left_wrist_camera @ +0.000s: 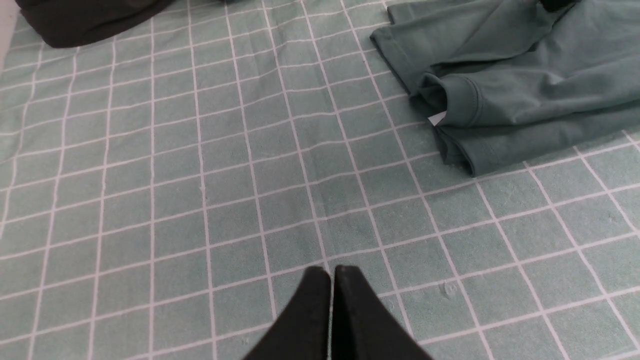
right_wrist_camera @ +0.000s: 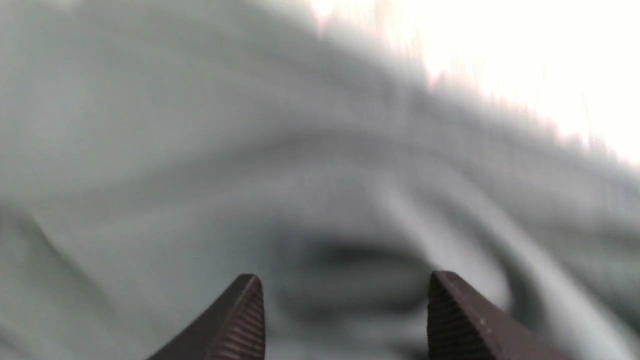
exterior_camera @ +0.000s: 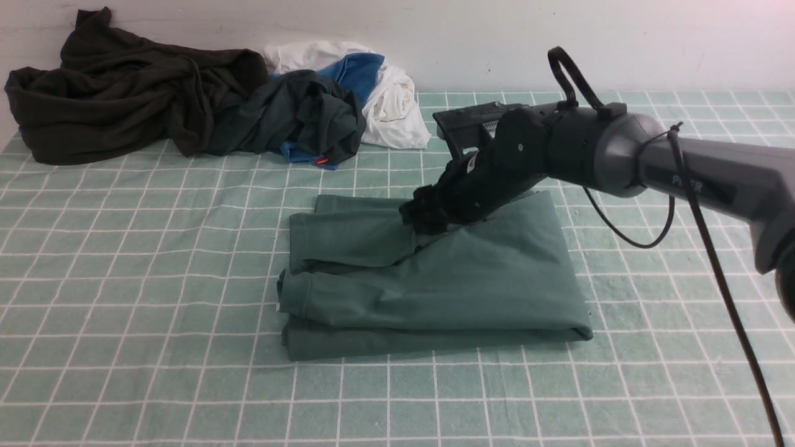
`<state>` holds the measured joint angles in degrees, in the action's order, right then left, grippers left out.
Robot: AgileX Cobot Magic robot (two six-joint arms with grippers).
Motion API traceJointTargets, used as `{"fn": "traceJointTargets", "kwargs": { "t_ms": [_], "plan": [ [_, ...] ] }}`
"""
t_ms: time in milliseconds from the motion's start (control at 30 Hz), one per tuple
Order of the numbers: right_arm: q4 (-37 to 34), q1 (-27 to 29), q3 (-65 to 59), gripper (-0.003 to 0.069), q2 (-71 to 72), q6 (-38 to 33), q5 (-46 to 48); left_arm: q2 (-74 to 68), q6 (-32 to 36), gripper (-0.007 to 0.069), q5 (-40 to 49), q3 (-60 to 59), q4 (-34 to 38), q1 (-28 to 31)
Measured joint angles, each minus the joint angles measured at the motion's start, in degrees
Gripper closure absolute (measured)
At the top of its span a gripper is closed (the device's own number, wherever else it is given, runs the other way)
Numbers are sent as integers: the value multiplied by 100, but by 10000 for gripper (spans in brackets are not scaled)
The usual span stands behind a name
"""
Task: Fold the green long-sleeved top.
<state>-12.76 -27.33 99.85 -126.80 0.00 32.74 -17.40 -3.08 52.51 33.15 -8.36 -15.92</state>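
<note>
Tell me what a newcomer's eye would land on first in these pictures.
The green long-sleeved top lies folded into a thick rectangle in the middle of the checked cloth. The right arm's fingers are spread open at the top's far side, close over the fabric. At the far left by the wall sits a heap of clothes, dark, blue and white.

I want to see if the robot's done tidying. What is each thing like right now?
green top: folded in layers, lying flat.
right gripper: open, close over the top.
left gripper: shut, empty, over bare tablecloth.
black garment: crumpled.
teal garment: crumpled.
white and blue clothes: heaped.
</note>
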Motion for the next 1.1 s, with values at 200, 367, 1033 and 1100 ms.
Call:
{"fn": "traceJointTargets", "kwargs": {
  "t_ms": [200,367,1033,1100],
  "plan": [
    [-829,7,107,249,0,-124,-922,0,0,628,31,0,0,0],
    [-802,45,500,293,304,-614,227,98,0,628,246,-6,11,0],
    [40,59,-3539,672,6383,-1051,455,1632,0,628,-240,-739,15,0],
    [41,59,-3982,673,7087,-1051,395,1632,0,628,-252,-739,15,0]
  ]
}}
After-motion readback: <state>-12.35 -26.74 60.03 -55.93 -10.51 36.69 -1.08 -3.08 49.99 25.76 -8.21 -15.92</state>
